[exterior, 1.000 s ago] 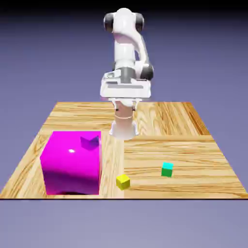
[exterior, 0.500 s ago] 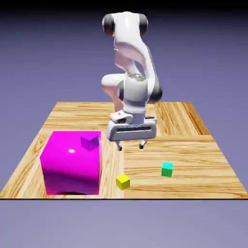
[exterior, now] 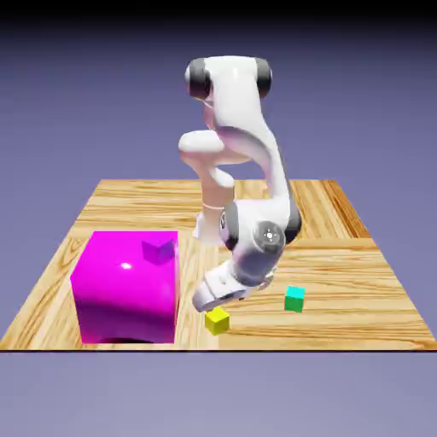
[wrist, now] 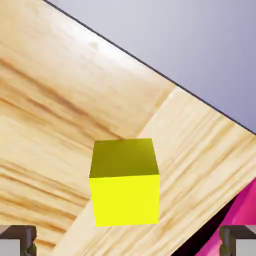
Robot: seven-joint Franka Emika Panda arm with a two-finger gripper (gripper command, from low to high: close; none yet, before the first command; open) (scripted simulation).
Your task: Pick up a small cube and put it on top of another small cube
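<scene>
Near the front edge of the wooden table (exterior: 341, 256), the yellow cube (exterior: 217, 321) sits flat on the boards, with the gripper (exterior: 210, 300) lowered close above it and tilted toward the exterior view's left. From the hand camera the same yellow cube (wrist: 125, 182) fills the lower middle of the frame, standing on pale wood and centred between the two grey fingertips (wrist: 17, 240) that peek in at the bottom corners. Those tips sit far out to either side of the cube, clear of its faces, so the jaws stand wide apart and grip nothing. The green cube (exterior: 294, 298) rests on the table to the exterior view's right of the yellow one, a little farther back and well apart from it. A large magenta block (exterior: 128, 286) stands on the exterior view's left part of the table (a sliver of it also shows at the lower right of the hand camera's frame), and a small purple cube (exterior: 158, 250) rests on its top, near the back right corner. The white arm (exterior: 243, 162) bends down from its base at the far edge toward the yellow cube
</scene>
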